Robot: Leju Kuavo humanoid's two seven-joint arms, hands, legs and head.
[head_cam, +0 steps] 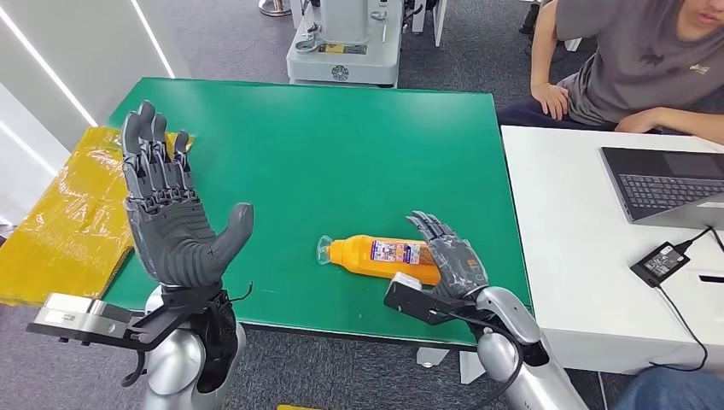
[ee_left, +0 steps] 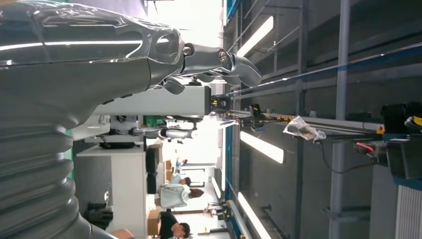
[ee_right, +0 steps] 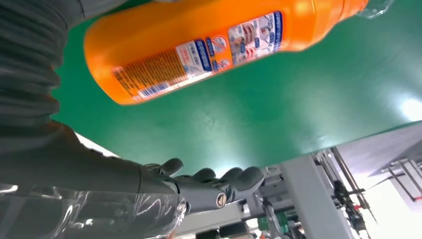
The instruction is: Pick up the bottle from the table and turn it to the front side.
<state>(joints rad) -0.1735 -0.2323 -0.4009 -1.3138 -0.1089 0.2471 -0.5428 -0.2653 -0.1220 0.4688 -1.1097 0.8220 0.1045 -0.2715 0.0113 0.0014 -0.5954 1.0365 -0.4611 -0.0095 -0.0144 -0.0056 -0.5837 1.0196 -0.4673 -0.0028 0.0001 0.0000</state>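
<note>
Orange bottle (head_cam: pixel 384 256) lies on its side on the green table (head_cam: pixel 341 145), near the front edge, clear cap pointing toward the robot's left, printed label facing up. Right hand (head_cam: pixel 448 256) sits at the bottle's base end, fingers extended and spread along the far side of it; from the head view I cannot tell whether they touch it. The right wrist view shows the bottle (ee_right: pixel 209 45) apart from the fingers (ee_right: pixel 219 181), nothing clasped, so the hand reads as released. Left hand (head_cam: pixel 171 213) is raised over the table's left side, palm open, fingers upright and apart, holding nothing. Step in hand, by my reading: the reach, grasp not yet made. Next move calls for closing the fingers round the bottle's body, then lifting and rotating. Round bottle on its side could roll away if nudged.
</note>
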